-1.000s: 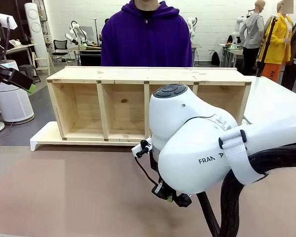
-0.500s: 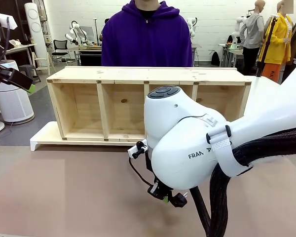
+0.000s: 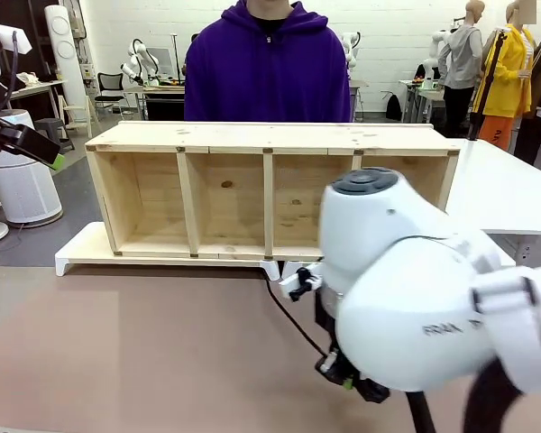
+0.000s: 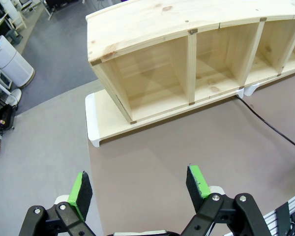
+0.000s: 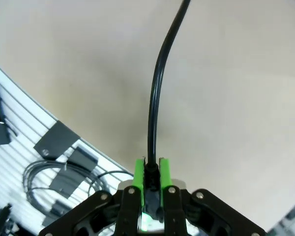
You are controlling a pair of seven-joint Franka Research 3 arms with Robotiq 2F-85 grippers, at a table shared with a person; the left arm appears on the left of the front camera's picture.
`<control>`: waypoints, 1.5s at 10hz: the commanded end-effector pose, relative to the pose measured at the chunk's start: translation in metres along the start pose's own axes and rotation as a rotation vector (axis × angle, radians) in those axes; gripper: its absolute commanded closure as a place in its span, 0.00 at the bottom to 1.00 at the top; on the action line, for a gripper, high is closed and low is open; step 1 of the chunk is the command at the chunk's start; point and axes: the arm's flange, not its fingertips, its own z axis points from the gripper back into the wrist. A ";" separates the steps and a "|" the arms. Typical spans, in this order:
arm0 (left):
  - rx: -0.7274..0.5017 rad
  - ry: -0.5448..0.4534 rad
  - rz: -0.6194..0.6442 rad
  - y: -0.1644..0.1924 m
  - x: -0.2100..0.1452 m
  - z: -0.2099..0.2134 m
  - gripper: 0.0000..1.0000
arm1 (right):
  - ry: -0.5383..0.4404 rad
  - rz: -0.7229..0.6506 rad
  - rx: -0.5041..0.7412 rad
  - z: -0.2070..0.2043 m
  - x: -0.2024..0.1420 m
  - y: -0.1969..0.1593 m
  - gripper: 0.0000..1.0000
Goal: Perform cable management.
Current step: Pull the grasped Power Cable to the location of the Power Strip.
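Right jaws: the right gripper (image 5: 152, 169) has its jaws clamped on the cable (image 5: 155, 98), and the green pads (image 5: 138, 173) press against it from both sides.
Cable at the grip: in the right wrist view it rises straight out from between the pads, then bends toward the top edge above the bare tabletop (image 5: 236, 73).
Same grip, front view: the right gripper (image 3: 350, 382) hangs low over the tabletop (image 3: 117, 343) beneath the bulky white right arm (image 3: 406, 298). The arm covers most of it, so the pinch itself cannot be made out from here.
Cable run, front view: the cable (image 3: 293, 320) is a thin dark line slanting up and left from the gripper to the foot of the wooden shelf (image 3: 270, 135).
Cable run, left wrist view: the cable (image 4: 270, 128) comes out at the shelf's base and crosses the tabletop (image 4: 162, 162) to the picture's right edge.
Left jaws: the left gripper (image 4: 140, 183) has its jaws spread wide with nothing between them, high over the tabletop.
Left gripper, front view: the left gripper (image 3: 38, 147) is raised at the far left, well apart from the shelf and the cable.
Shelf: the wooden shelf (image 4: 162, 19) has four compartments opening toward the robot and sits on a pale wooden base board (image 3: 81, 248).
Beyond the shelf: a person (image 3: 266, 72) in a purple hoodie stands just behind it.
Right wrist view, lower left: a pale ribbed strip (image 5: 19, 162) carries loops of thin grey wire.
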 end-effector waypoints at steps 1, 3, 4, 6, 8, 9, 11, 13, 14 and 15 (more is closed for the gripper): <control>0.004 -0.011 -0.005 0.000 0.002 -0.001 0.00 | -0.009 -0.093 0.032 0.005 -0.039 -0.028 0.85; 0.004 -0.011 -0.005 0.000 0.002 -0.001 0.00 | -0.031 -0.253 0.042 0.011 -0.071 -0.072 0.85; 0.004 -0.011 -0.005 0.000 0.002 -0.001 0.00 | -0.052 -0.320 0.047 0.013 -0.086 -0.093 0.85; 0.004 -0.011 -0.005 0.000 0.002 -0.001 0.00 | -0.059 -0.423 0.043 0.013 -0.105 -0.132 0.85; 0.004 -0.011 -0.005 0.000 0.002 -0.001 0.00 | -0.047 -0.476 0.037 0.013 -0.121 -0.155 0.85; 0.004 -0.011 -0.005 0.000 0.002 -0.001 0.00 | -0.037 -0.506 0.036 0.013 -0.128 -0.167 0.85; 0.004 -0.011 -0.005 0.000 0.002 -0.001 0.00 | -0.050 -0.567 -0.032 0.010 -0.133 -0.197 0.85; 0.004 -0.011 -0.005 0.000 0.002 -0.001 0.00 | -0.095 -0.591 -0.076 0.011 -0.134 -0.208 0.85; 0.004 -0.011 -0.005 0.000 0.002 -0.001 0.00 | -0.155 -0.641 -0.151 0.015 -0.135 -0.223 0.85; 0.004 -0.011 -0.005 0.000 0.002 -0.001 0.00 | -0.202 -0.658 -0.224 0.022 -0.135 -0.238 0.85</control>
